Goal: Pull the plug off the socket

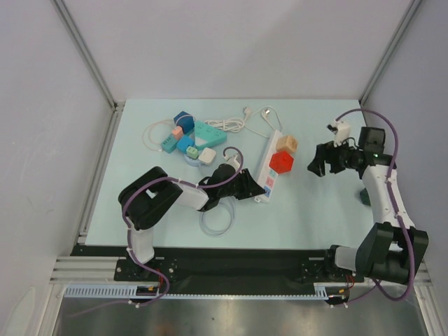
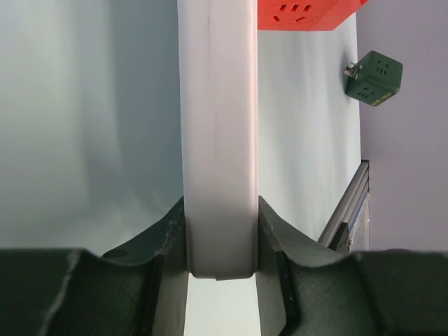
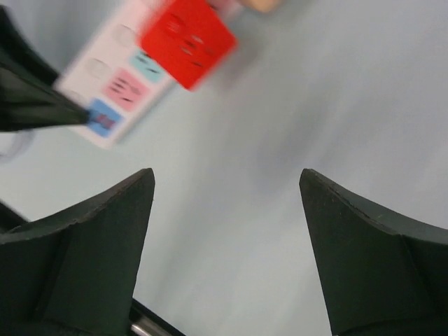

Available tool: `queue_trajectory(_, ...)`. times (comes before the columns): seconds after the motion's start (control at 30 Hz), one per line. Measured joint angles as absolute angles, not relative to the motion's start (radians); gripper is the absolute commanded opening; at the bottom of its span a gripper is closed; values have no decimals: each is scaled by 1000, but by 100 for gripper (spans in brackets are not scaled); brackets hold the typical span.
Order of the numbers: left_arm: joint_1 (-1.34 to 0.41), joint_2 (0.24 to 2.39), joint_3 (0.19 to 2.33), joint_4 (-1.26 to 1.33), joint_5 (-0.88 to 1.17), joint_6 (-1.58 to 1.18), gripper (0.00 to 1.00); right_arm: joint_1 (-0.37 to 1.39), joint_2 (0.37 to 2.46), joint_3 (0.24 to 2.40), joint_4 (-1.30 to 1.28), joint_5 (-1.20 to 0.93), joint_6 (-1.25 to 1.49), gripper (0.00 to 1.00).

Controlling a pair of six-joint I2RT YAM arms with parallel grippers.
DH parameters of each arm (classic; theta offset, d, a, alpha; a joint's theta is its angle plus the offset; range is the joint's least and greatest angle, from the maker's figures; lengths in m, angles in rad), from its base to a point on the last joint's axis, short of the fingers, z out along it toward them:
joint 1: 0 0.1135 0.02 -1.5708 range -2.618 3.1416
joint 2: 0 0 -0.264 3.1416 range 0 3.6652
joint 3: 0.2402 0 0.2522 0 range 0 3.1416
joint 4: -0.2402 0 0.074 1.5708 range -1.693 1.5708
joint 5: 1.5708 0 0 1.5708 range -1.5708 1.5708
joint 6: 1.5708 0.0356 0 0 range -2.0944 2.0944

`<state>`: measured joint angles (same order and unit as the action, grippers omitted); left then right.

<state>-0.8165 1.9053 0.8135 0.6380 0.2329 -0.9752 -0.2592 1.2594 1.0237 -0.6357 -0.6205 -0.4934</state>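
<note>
The socket is a white power strip (image 1: 270,168) lying lengthwise in the middle of the table. A red plug (image 1: 281,162) sits in it, with a beige plug (image 1: 287,143) just behind. My left gripper (image 1: 253,190) is shut on the strip's near end; in the left wrist view both dark fingers (image 2: 168,231) press the sides of the white strip (image 2: 217,126), and the red plug (image 2: 308,14) shows at the top. My right gripper (image 1: 316,162) hovers to the right of the red plug, open and empty. The right wrist view shows its fingertips (image 3: 133,203) wide apart over bare table, with the red plug (image 3: 187,40) ahead on the strip (image 3: 115,87).
A teal power strip (image 1: 203,133) with several coloured cube plugs lies at the back left, beside a white cable (image 1: 231,124). A loop of clear cable (image 1: 215,220) lies near my left arm. A dark green cube plug (image 1: 365,196) (image 2: 374,77) rests at the table's right edge.
</note>
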Motion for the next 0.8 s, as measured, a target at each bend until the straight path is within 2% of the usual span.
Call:
queue_trajectory(0.2,-816,1905,812,643,234,-977,0,-101,1333,1023,-506,-720,-186,92)
queue_trajectory(0.4,-816,1905,797,665,238,-987,0,-25,1469,1023,-367,-648,171,100)
queue_trajectory(0.47,-816,1905,797,667,239,-990,0,2,1512,1023,-345,-607,260,100)
queue_trajectory(0.8,-816,1905,797,669,239,-995,0,124,1657,1047,-326,-459,461,100)
